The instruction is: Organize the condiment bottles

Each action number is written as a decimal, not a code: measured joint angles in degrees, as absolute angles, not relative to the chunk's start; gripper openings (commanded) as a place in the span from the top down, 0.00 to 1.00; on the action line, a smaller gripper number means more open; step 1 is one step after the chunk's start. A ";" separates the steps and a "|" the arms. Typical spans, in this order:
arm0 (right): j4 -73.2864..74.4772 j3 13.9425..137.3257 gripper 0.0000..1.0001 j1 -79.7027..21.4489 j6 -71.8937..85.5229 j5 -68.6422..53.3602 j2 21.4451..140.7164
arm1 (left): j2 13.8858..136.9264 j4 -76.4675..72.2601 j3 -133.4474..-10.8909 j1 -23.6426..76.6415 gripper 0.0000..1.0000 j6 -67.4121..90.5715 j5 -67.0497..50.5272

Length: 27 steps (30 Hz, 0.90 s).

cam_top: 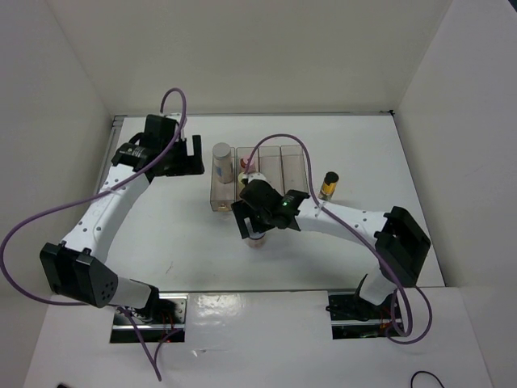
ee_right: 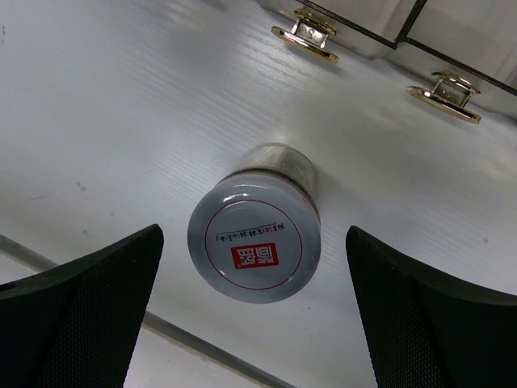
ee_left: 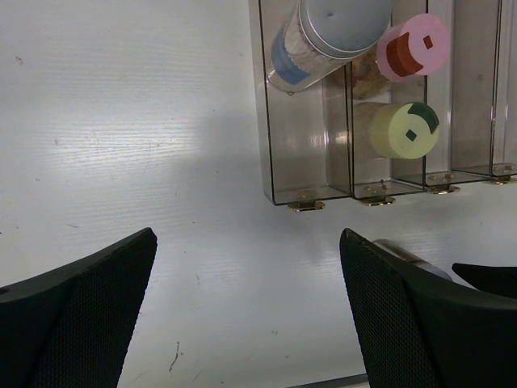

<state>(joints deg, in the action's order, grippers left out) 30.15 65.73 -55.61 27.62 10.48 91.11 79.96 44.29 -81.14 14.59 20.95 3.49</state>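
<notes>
The squat white-lidded jar (ee_right: 254, 246) with a red mark stands upright on the table in front of the organizer. My right gripper (ee_right: 254, 311) is open just above it, one finger on each side, not touching; in the top view the gripper (cam_top: 252, 225) covers most of the jar (cam_top: 258, 241). The grey-capped bottle (ee_left: 339, 20), the pink-capped bottle (ee_left: 412, 48) and the yellow-capped bottle (ee_left: 404, 129) sit in the organizer's left compartments. The slim dark bottle (cam_top: 328, 185) stands right of the organizer. My left gripper (ee_left: 246, 311) is open and empty, left of the organizer in the top view (cam_top: 184, 153).
The clear four-compartment organizer (cam_top: 279, 166) lies mid-table; its gold clasps (ee_right: 305, 34) face the jar. White walls close in the table on three sides. The right arm reaches across in front of the organizer.
</notes>
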 measured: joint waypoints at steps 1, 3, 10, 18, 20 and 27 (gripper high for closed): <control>30.11 66.04 0.02 -55.64 27.62 10.52 91.53 | 79.96 44.18 -80.95 14.50 0.00 20.93 3.46; 30.04 66.43 0.02 -55.64 27.68 10.70 92.44 | 79.92 43.90 -80.55 14.46 0.00 20.93 3.44; 30.22 66.50 0.06 -56.14 28.51 11.62 94.41 | 79.92 43.16 -79.99 13.96 0.00 20.86 3.20; 30.61 67.31 0.42 -56.49 28.91 12.86 95.57 | 79.88 42.68 -78.59 13.80 0.00 20.71 2.76; 30.94 67.66 0.47 -56.71 28.95 13.45 95.74 | 79.88 42.57 -78.48 13.61 0.00 20.71 2.68; 31.46 68.38 0.78 -57.23 29.04 14.33 96.38 | 79.88 42.37 -78.41 13.41 0.00 20.69 2.68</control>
